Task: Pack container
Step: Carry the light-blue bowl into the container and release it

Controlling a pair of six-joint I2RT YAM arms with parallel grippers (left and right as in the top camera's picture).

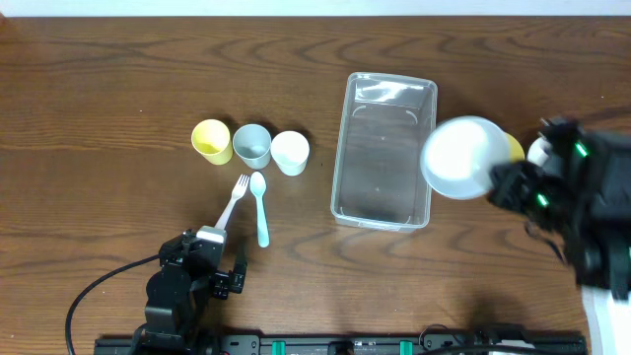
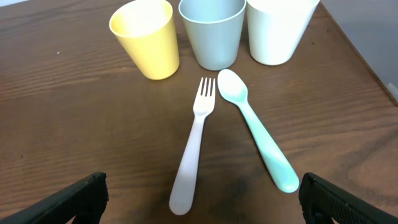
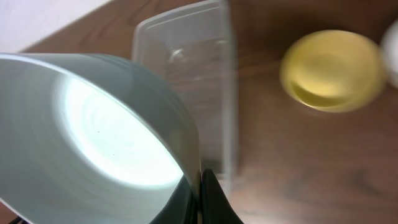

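The clear container [image 1: 385, 148] lies empty, right of the desk's centre. The right gripper [image 3: 200, 186] is clamped on the rim of a pale bowl [image 1: 461, 158] held over the container's right rim. Overhead, this half hides a yellow bowl [image 1: 514, 148]; the blurred right wrist view shows it whole. By the near edge, the left gripper [image 2: 202, 196] has its fingers apart before a fork [image 2: 194, 146] and a spoon [image 2: 255, 134].

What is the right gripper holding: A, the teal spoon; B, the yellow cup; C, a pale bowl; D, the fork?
C: the right gripper pinches the rim of the pale bowl, while the yellow cup, teal spoon and fork sit on the table.
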